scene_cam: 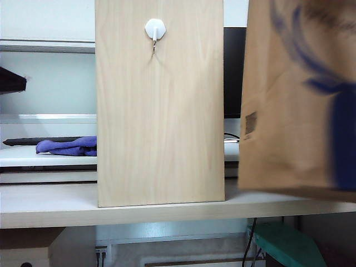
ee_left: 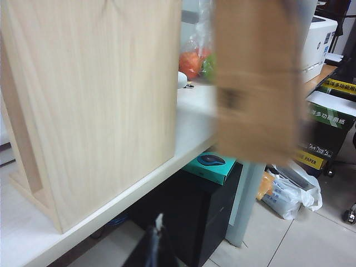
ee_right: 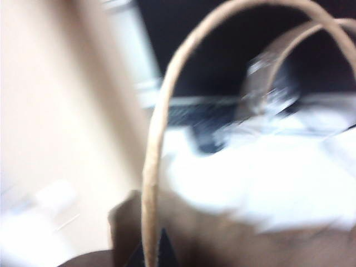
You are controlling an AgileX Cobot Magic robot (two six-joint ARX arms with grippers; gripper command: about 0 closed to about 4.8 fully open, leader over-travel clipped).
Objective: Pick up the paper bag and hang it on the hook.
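The brown paper bag point(scene_cam: 295, 105) hangs blurred at the right of the exterior view, its bottom just above the table, with blue print on its face. It also shows in the left wrist view as a blurred paper bag point(ee_left: 256, 83) beside the wooden board point(ee_left: 94, 100). My right gripper point(ee_right: 151, 253) is shut on one twisted handle point(ee_right: 153, 150), which arches up from the jaws; the second handle point(ee_right: 289, 44) loops behind. The small white hook point(scene_cam: 155, 29) sits high on the board point(scene_cam: 161, 111), left of the bag. My left gripper point(ee_left: 157, 245) is shut and empty, raised above the table top, far from the bag.
A purple cloth point(scene_cam: 67, 147) lies on a shelf left of the board. A dark monitor point(scene_cam: 234, 72) stands behind it. A clear bag of fruit point(ee_left: 197, 58) rests on the table point(scene_cam: 111, 208). Under the table are a teal box point(ee_left: 211, 164) and a black cabinet point(ee_left: 189, 217).
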